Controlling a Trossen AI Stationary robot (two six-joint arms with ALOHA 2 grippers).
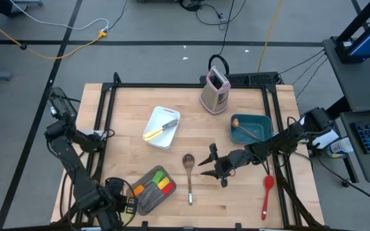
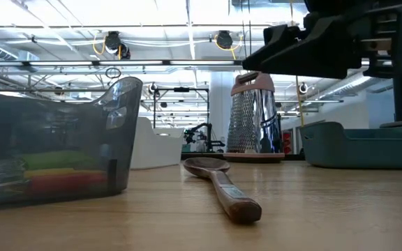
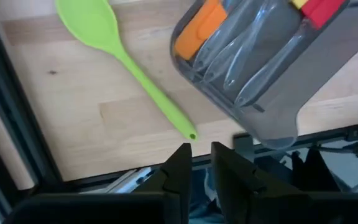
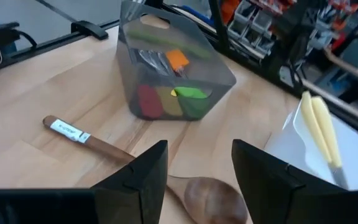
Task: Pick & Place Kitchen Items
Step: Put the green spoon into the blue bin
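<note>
your right gripper [image 1: 211, 165] hovers mid-frame with jaws wide and empty, just right of the wooden spoon [image 1: 189, 168] lying flat at lower centre. your left gripper [image 3: 196, 163] waits at lower left, jaws narrow, holding nothing.

A: What is being cut off or obscured?
B: The grey pan [image 2: 47, 150] is running off the low view's edge, blurring the utensils inside. The wooden spoon [image 4: 135, 168] bowl is lying partly hidden behind the right gripper's fingers [image 4: 260, 180].
</note>
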